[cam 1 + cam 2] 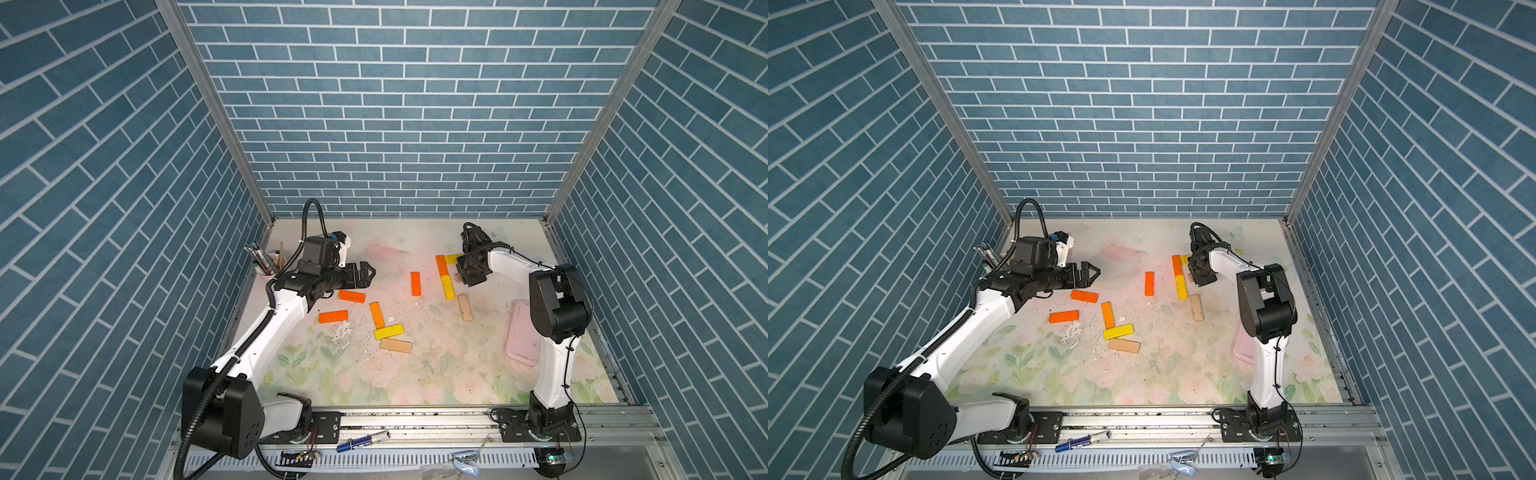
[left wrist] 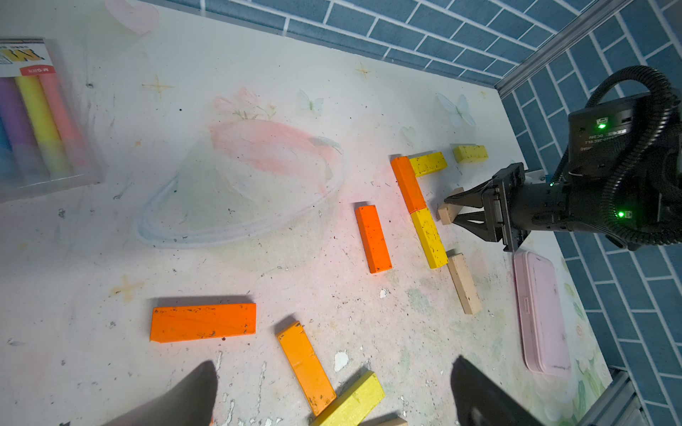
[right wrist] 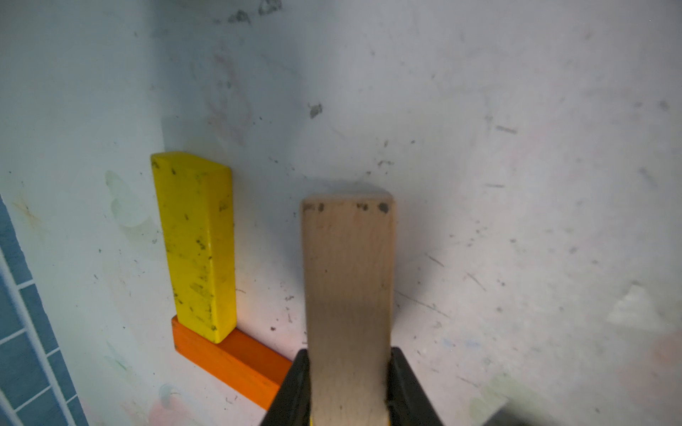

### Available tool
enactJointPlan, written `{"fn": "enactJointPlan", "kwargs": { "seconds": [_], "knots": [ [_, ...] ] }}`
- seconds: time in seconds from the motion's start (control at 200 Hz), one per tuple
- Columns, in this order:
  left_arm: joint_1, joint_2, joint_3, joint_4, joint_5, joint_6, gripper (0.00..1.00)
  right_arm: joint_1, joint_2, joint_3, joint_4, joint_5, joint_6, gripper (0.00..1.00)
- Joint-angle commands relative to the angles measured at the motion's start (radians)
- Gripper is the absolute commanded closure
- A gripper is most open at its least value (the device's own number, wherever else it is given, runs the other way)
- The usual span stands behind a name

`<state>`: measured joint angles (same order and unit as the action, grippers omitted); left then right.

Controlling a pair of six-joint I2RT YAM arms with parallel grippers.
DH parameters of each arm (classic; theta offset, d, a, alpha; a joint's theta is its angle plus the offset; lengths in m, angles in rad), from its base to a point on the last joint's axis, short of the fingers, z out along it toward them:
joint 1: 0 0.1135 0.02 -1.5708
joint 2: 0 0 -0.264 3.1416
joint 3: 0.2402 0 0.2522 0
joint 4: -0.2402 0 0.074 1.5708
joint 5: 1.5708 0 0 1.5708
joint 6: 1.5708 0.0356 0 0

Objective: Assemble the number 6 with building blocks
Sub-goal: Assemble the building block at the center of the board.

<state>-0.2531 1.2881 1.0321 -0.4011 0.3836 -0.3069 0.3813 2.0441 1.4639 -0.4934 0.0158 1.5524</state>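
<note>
My right gripper (image 3: 348,369) is shut on a plain tan block (image 3: 348,287), held just above the mat beside a yellow bar (image 3: 197,243) that meets an orange bar (image 3: 236,361) at a corner. In a top view this gripper (image 1: 467,272) hovers right of an orange bar (image 1: 441,265) and a yellow bar (image 1: 448,287) laid end to end, with a tan bar (image 1: 465,307) below them. My left gripper (image 1: 365,274) is open and empty at the left. Loose blocks lie mid-table: orange (image 1: 415,284), orange (image 1: 351,296), orange (image 1: 333,316), yellow (image 1: 389,331), tan (image 1: 395,345).
A pink tray (image 1: 521,336) lies at the right under my right arm. A pen cup (image 1: 264,262) stands at the far left edge. In the left wrist view a chalk pack (image 2: 37,121) lies near the back. Blue brick walls enclose three sides.
</note>
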Motion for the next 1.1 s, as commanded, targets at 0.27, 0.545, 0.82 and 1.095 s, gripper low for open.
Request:
{"fn": "enactJointPlan", "kwargs": {
  "seconds": [0.27,0.545,0.82,1.095],
  "knots": [
    [-0.002,-0.018,-0.014,0.005,-0.005,-0.008,0.01,0.019,0.032,0.037,-0.057,0.029,0.108,0.48],
    [-0.002,-0.024,-0.014,0.001,-0.011,-0.005,0.01,0.027,-0.072,0.057,-0.096,0.096,0.002,0.40],
    [-0.002,-0.011,-0.014,-0.008,-0.013,0.008,0.01,-0.039,-0.171,-0.002,-0.046,0.051,-0.684,0.50],
    [-0.002,0.013,0.005,-0.024,-0.015,0.021,0.01,-0.102,-0.146,0.004,-0.142,0.053,-1.150,0.53]
  ]
}}
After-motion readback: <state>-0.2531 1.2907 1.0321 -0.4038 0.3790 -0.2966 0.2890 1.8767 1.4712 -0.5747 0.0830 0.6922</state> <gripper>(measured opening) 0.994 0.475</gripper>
